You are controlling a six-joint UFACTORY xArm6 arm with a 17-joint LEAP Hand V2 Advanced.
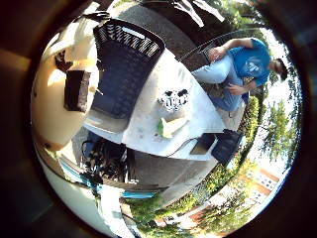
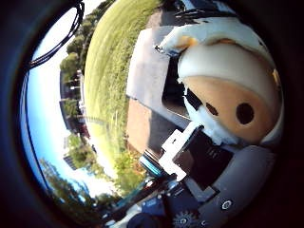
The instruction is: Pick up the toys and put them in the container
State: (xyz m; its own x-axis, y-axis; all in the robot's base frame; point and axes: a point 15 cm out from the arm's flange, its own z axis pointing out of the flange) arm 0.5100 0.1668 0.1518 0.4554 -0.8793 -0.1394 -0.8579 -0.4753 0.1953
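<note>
A plush toy (image 2: 228, 90), cream and tan with dark spots, filled much of the view, close against my palm. Parts of my hand (image 2: 199, 166), white and black with a gear, lay just beside it at six o'clock. At nine o'clock were grass (image 2: 107, 71), trees and sky.

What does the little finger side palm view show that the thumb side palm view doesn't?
Only the little finger side view shows the dark blue basket on the white table, a black-and-white toy and a yellow-and-green toy beside it, and a seated person at the table's far side. Only the thumb side view shows the right hand. Both share the tan-and-white plush toy close against the palm.
</note>
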